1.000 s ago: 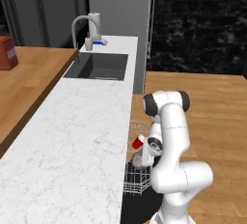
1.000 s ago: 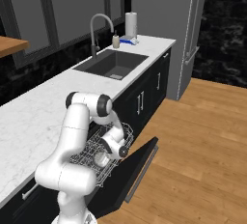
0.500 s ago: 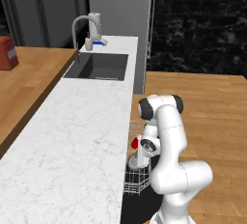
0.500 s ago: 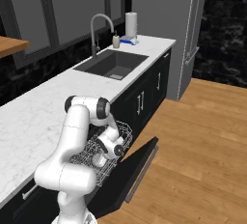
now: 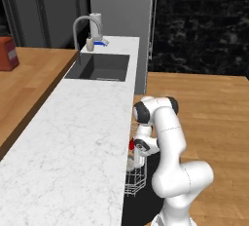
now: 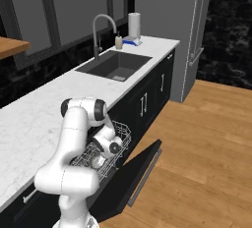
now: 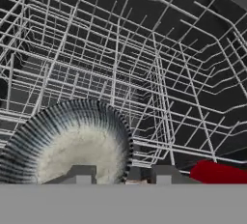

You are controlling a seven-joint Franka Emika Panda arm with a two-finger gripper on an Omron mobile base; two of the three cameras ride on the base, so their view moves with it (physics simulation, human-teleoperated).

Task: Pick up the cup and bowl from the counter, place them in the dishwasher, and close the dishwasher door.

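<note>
We have the two-finger gripper [image 7: 123, 175] down inside the white wire rack [image 7: 159, 73] of the black-fronted under-counter dishwasher [image 6: 106, 146], and in the hand view the small, shallow, blue-grey and cream ceramic-looking round bowl [image 7: 67, 143] sits right at the finger tips, its ribbed rim curving across the lower left. One tip appears to sit over the bowl's pale inside and the other just beside its rim, but the tips are mostly cut off at the bottom, so we cannot tell whether the jaws pinch the rim or stand apart from it. The small red tapered plastic cup [image 7: 219, 172] lies low in the rack just beside the bowl, and a sliver of red [image 5: 131, 144] shows by the wrist in the left base view. The long white marble counter [image 5: 73, 152] carries neither of them.

We judge the bowl to be light, stiff and slick, prone to slide and to chip or break if knocked against the wires. If we must take hold again, the rim is the place, one finger inside and one outside, since the body is too wide to span. The cup, we judge, is lighter still and could tip if nudged.

The flat black drop-down dishwasher door [image 6: 133, 178] hangs open, so closing it is the step left.
</note>
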